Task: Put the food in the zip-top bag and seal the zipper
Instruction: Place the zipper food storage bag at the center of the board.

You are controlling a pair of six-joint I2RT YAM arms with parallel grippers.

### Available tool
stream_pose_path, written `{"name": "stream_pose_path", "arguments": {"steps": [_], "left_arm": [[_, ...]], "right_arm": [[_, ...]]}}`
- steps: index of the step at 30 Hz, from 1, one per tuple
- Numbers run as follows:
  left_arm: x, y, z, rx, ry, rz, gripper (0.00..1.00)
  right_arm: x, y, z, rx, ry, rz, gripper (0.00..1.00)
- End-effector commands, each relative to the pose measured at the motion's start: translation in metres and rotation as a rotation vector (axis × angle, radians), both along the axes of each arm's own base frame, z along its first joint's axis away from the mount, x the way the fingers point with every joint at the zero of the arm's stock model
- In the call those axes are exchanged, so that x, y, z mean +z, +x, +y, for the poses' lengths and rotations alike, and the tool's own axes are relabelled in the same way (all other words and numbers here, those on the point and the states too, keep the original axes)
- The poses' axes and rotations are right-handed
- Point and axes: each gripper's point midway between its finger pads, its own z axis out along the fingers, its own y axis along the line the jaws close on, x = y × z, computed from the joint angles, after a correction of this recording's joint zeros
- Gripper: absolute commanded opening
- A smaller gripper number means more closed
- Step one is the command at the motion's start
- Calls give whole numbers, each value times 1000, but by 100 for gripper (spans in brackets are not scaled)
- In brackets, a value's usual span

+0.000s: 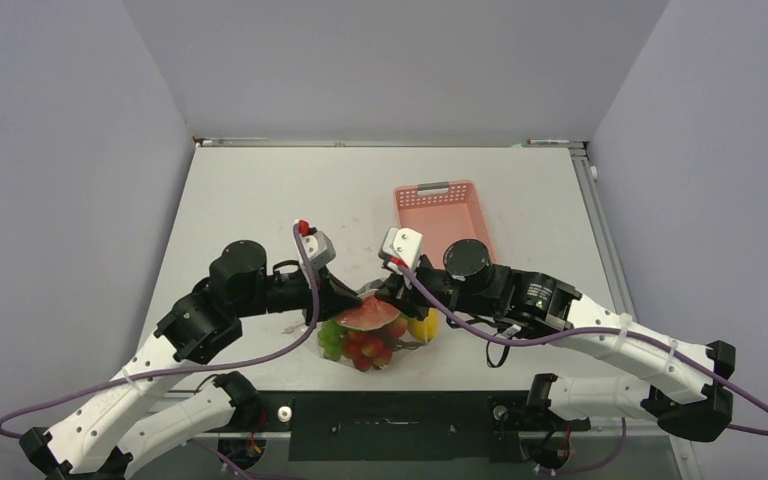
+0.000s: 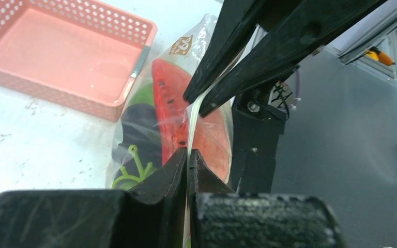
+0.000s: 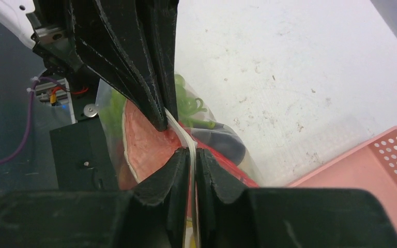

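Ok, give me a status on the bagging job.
Done: the pink basket is empty and the food sits inside the zip-top bag. In hand: the left hand and right hand are both shut on the zipper, tips close together. Left: the views don't show whether the strip is pressed closed along its whole length, so the seal isn't confirmed.
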Motion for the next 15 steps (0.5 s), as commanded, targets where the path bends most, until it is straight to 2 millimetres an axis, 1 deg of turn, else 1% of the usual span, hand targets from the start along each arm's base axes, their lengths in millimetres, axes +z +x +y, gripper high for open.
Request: {"name": "stream_pose_path", "arguments": {"steps": [1, 4, 6, 8, 9, 12, 15], "left_arm": [[17, 10, 9, 76, -12, -81, 0], [21, 15, 13, 109, -9, -104, 0], [24, 18, 16, 132, -8, -119, 0], [28, 23, 19, 161, -3, -136, 0], [30, 25, 21, 178, 0, -145, 0], [33, 35, 27, 231, 30, -167, 0], [32, 47, 37, 299, 80, -195, 0]], "right_arm": [[48, 15, 7, -69, 150, -77, 17], [51, 21, 2, -111, 151, -96, 26], [52, 26, -3, -145, 150, -108, 38], [54, 30, -8, -176, 153, -118, 46], [55, 36, -14, -217, 155, -129, 50], [61, 42, -23, -269, 185, -150, 57], [69, 47, -35, -321, 225, -167, 62]]}}
